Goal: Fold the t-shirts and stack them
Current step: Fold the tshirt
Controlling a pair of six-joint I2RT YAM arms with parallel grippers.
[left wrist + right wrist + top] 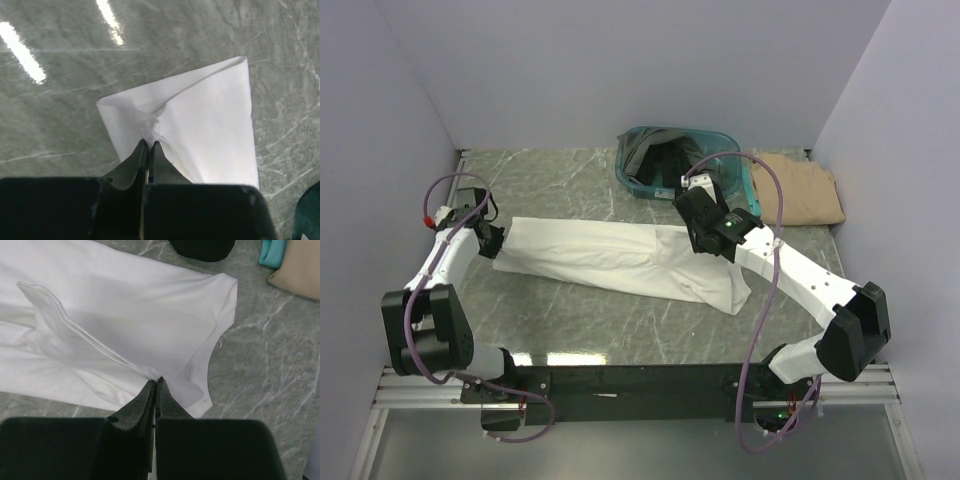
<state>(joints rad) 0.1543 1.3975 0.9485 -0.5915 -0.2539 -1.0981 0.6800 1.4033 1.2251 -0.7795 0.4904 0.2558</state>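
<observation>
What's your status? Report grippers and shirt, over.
Left gripper shut on white t-shirt, one end. Right gripper shut on the other end. Cloth stretched out between them. Teal basket and tan shirt behind, not in the way.

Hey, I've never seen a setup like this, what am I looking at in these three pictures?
These are two robot arms bolted to the near edge of a marbled table. The wide picture comes from a fixed camera above and behind them. The other two come from a small camera on each wrist, looking down at the work. A white t-shirt lies stretched across the table. The left claw pinches one end and the right claw pinches it near the other, both shut on cloth. At the back, a teal basket holds dark clothes, and a tan shirt lies folded beside it.
</observation>
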